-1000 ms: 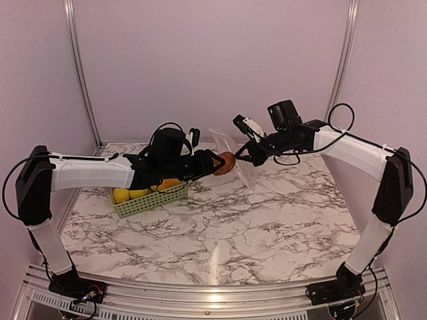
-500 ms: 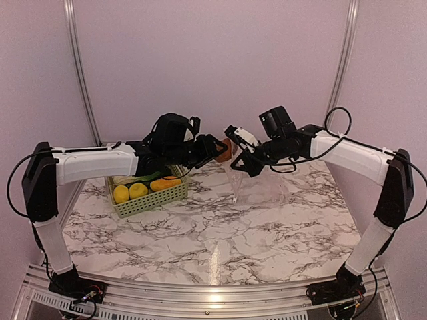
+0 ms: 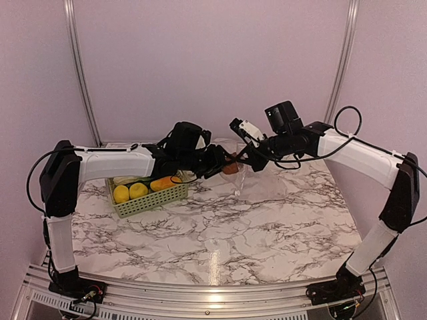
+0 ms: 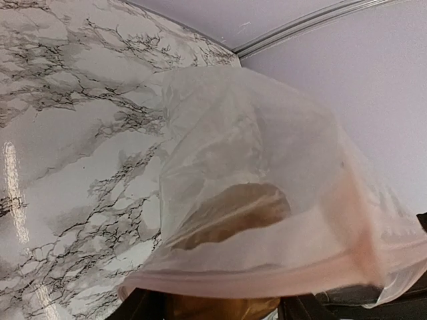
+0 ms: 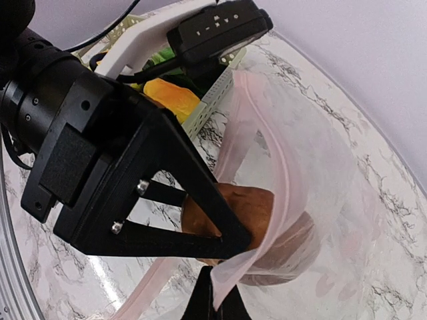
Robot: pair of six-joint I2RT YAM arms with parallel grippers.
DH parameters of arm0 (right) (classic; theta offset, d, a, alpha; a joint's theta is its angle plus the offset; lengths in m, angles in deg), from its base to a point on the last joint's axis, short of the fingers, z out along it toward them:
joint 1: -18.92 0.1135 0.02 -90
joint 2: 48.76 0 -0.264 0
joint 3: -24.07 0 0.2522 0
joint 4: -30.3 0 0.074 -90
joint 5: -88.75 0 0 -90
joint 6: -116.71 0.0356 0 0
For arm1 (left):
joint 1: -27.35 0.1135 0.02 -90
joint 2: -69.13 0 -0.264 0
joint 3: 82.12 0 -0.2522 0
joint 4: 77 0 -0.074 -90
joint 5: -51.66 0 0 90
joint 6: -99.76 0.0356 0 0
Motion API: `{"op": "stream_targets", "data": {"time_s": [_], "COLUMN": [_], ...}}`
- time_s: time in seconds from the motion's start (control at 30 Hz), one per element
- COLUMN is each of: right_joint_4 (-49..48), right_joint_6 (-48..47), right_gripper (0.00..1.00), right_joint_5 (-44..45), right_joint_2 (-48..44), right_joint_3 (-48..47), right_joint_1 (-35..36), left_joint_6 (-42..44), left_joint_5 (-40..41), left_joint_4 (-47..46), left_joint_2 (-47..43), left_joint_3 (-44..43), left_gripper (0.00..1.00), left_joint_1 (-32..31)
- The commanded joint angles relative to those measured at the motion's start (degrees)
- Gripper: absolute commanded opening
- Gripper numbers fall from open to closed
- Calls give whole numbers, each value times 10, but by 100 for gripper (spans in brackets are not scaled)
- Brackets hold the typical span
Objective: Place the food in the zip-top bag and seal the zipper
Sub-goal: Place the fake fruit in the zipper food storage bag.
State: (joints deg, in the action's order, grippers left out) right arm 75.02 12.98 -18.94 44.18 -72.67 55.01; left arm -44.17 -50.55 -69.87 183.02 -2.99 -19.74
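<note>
My left gripper (image 3: 225,164) is shut on the brown kiwi-like piece (image 3: 231,168) and holds it at the mouth of the clear zip-top bag (image 3: 260,183). My right gripper (image 3: 247,160) is shut on the bag's mouth edge and holds it up and open. In the right wrist view the left fingers (image 5: 200,193) clamp the brown piece (image 5: 253,207), which is partly past the pinkish zipper (image 5: 270,140); my right gripper (image 5: 213,303) pinches the film below. In the left wrist view the zipper (image 4: 267,280) crosses above the held piece (image 4: 220,308). Two lemons (image 3: 129,192), the orange-yellow fruit (image 3: 165,182) and greens lie in the basket.
The light green perforated basket (image 3: 153,198) stands on the marble table (image 3: 220,233) at the left, just behind my left forearm. The back wall and its metal corner posts (image 3: 79,67) stand close behind both grippers.
My left gripper has carried the brown piece rightward and down to the bag's mouth. My right gripper has kept its hold on the bag and shifted slightly right.
</note>
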Motion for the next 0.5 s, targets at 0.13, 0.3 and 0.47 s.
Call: {"op": "stream_targets", "data": {"time_s": [0.13,0.3,0.47], "right_joint_4": [-5,1,6], "right_joint_6": [7,25,39], "right_gripper": [0,0,0], "right_joint_5": [-17,-63,-112], "right_joint_2": [-3,0,11], "right_joint_3": [-14,-33,-44], "right_joint_1": [-6,-45,-69], "left_joint_6": [35,94,143], "left_joint_5": [-15,37,87], "left_joint_4": [-33,-27,3], "left_joint_2": [-33,-110,-164], "left_joint_3": [-17,21,45], "left_gripper": [55,75,92], "left_joint_1": [-1,-1,-1]}}
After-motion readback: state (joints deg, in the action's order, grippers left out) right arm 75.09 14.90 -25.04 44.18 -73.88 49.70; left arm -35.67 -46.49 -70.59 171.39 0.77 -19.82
